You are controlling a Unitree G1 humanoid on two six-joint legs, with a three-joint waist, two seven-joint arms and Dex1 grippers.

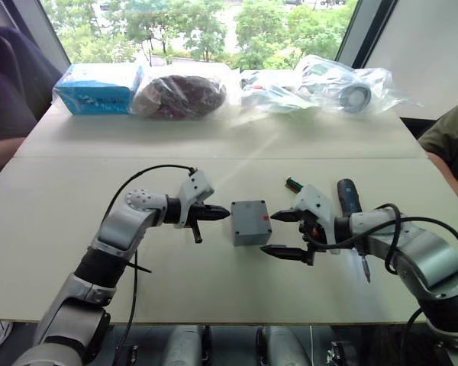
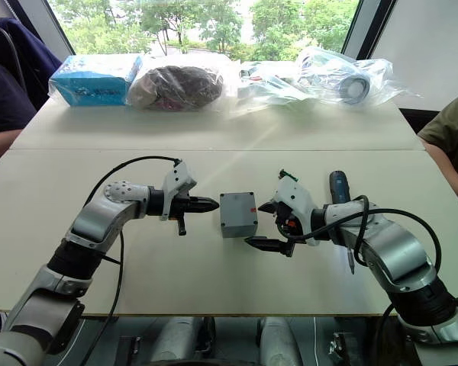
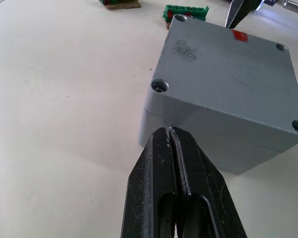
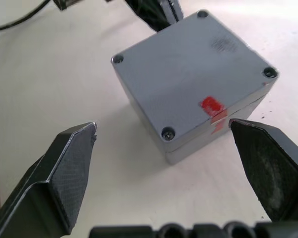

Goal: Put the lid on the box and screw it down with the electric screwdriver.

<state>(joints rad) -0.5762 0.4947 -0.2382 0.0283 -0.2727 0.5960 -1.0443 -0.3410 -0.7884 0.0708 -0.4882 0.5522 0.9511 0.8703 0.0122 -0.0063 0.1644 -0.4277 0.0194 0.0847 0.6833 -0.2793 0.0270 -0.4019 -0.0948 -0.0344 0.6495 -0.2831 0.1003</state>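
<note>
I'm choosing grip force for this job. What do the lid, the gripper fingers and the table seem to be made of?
The lid looks like moulded grey plastic with a matte, finely speckled finish and recessed corner screw holes; painted metal can't be ruled out. The right gripper fingers look like black hard plastic or rubber with finely textured pads. The table seems a smooth pale laminate with a faint sheen.

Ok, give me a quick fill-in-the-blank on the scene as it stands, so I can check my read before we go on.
1. The lid sits ____ the box.
2. The left gripper is ____, its tip beside the box.
3. The right gripper is ____, one fingertip by the red mark.
4. The electric screwdriver lies on the ____ by the right arm.

Missing words: on; shut; open; table
</note>
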